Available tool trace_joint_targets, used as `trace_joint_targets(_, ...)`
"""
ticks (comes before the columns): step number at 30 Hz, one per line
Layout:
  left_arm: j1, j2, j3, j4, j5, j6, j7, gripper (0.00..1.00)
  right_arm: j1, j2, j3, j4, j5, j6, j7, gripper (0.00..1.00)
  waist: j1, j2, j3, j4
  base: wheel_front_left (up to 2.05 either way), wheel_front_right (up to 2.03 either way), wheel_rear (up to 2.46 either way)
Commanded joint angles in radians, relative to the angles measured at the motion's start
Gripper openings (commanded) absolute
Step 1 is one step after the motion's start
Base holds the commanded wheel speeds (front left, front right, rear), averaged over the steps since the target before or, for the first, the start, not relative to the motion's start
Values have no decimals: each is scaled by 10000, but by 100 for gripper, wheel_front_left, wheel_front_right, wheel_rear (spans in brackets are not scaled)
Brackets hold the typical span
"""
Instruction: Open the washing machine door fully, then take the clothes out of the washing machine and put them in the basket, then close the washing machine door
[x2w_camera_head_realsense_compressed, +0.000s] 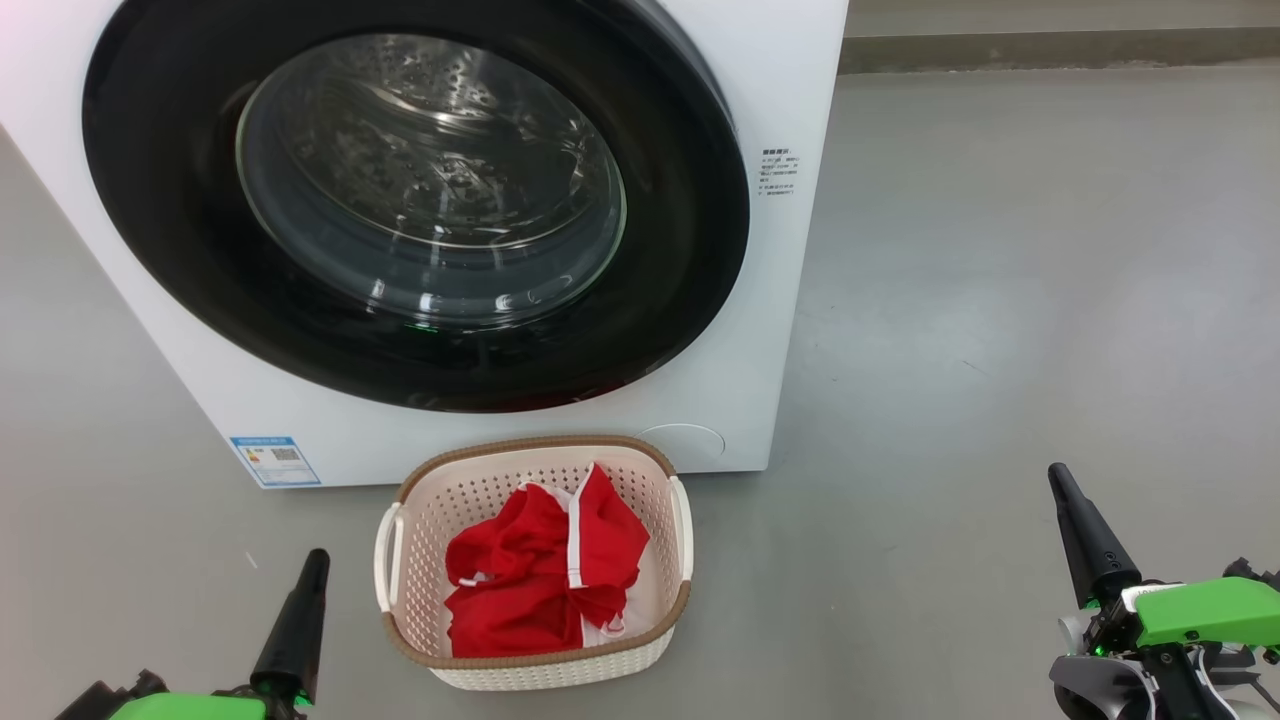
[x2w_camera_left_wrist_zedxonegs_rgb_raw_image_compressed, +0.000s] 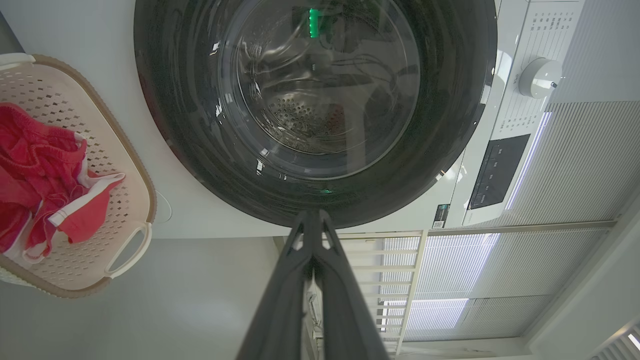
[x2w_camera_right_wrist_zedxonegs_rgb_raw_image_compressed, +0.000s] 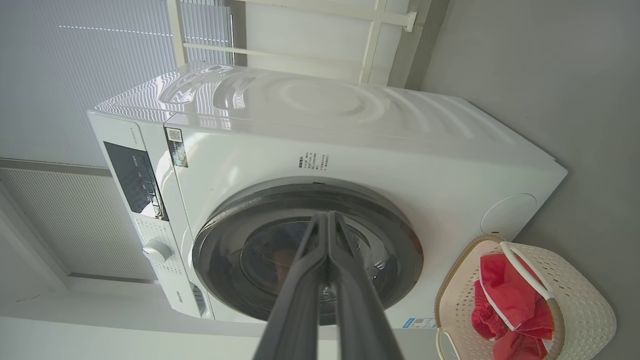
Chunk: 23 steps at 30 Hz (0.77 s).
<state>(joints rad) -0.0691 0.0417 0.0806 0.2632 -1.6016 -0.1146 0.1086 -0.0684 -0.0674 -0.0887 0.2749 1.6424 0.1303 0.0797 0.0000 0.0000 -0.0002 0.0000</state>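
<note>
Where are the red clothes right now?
In the head view, the red clothes lie inside the basket, bottom centre, on the floor just before the washing machine.

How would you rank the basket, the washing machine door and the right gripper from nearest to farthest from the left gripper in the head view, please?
1. basket, on the floor just right of the left gripper.
2. washing machine door, ahead, beyond the basket.
3. right gripper, far across at the lower right.
</note>
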Motion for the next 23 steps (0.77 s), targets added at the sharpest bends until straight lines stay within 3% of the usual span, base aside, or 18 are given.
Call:
trace_joint_targets(1,-457,85,349,-206,-57,-84,54,0,-459,-114,125,-245,-16,4,33,0,0,0,0,0,0,0,0)
trace_joint_targets(23,-457,85,348,-206,-58,-84,53,0,-460,-98,104,-244,-35,4,50,0,0,0,0,0,0,0,0)
